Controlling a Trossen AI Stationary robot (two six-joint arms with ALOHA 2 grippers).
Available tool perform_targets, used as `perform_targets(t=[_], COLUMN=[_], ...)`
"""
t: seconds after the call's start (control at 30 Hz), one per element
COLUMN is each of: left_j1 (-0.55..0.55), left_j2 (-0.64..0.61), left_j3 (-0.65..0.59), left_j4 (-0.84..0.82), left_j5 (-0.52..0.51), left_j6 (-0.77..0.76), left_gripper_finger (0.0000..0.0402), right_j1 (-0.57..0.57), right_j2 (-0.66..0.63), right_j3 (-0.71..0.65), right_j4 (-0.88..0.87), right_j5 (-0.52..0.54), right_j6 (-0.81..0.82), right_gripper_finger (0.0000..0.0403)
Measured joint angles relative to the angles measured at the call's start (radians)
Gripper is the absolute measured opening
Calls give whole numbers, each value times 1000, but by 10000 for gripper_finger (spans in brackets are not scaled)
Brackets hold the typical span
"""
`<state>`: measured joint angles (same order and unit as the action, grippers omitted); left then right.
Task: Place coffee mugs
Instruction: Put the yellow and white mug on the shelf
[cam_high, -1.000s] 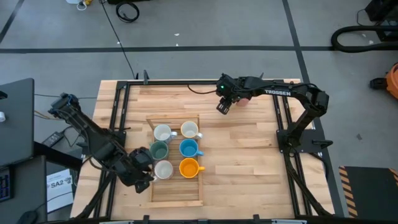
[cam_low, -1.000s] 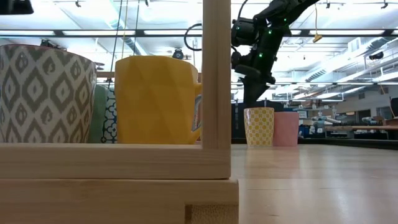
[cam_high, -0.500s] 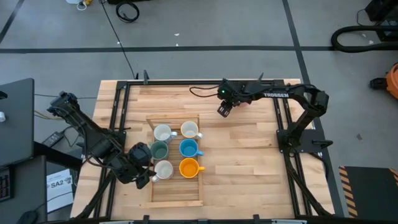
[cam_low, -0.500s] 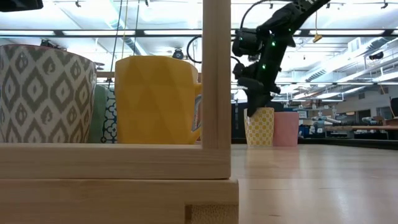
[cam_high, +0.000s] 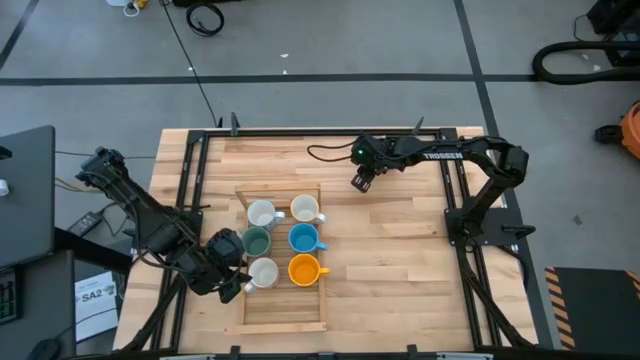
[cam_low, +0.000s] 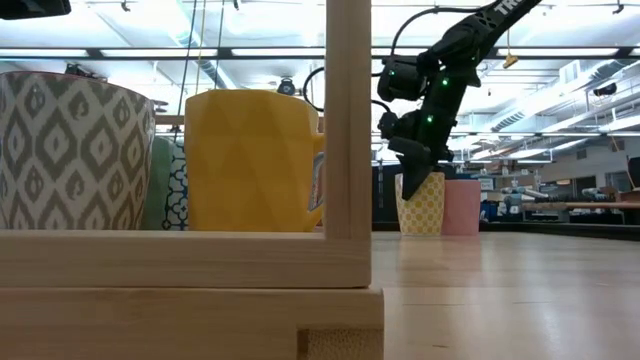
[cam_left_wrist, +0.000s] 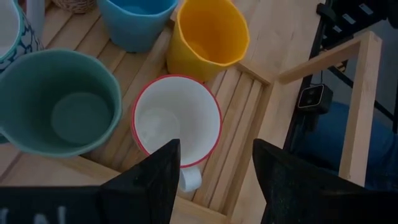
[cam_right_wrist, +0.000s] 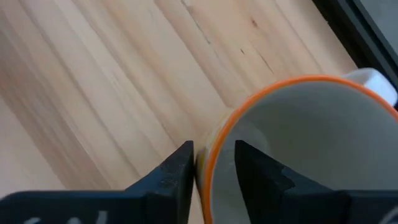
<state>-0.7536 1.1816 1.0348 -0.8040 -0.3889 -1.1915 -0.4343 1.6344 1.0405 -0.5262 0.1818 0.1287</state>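
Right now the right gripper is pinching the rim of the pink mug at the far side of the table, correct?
Not the pink mug. The right gripper straddles the rim of the orange-rimmed, yellow-patterned mug beside it, as the right wrist and low views show.

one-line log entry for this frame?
right gripper: straddling rim of orange-rimmed mug, far side | left gripper: open above red-rimmed mug in tray

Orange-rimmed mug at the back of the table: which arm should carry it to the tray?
Probably the right: the right gripper already straddles the orange-rimmed mug's wall. The left gripper hovers open over the red-rimmed mug in the tray.
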Motion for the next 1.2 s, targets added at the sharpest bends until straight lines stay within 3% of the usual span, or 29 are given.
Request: perform_targets(t=[0.37,0.63,0.83,1.0,1.2], left_j1=[0,0,0,0,0], left_j2=[0,0,0,1,1], left_j3=[0,0,0,0,0], left_j4=[6,39,60,151,317], left_j5=[0,0,-3,-15,-103], left_j6=[0,3,15,144,382], left_gripper_finger=[206,206,206,206,206], right_j1=[0,29,88,165,284], right_j2=[0,0,-25,-54,-91], right_j3=[0,12,97,195,308], right_j4=[20,5,-93,-233,-406], right_j5=[-4,-3,-3,-3,-3], right_j6=[-4,-111,-218,-269,-286], right_gripper_finger=[33,35,34,35,35])
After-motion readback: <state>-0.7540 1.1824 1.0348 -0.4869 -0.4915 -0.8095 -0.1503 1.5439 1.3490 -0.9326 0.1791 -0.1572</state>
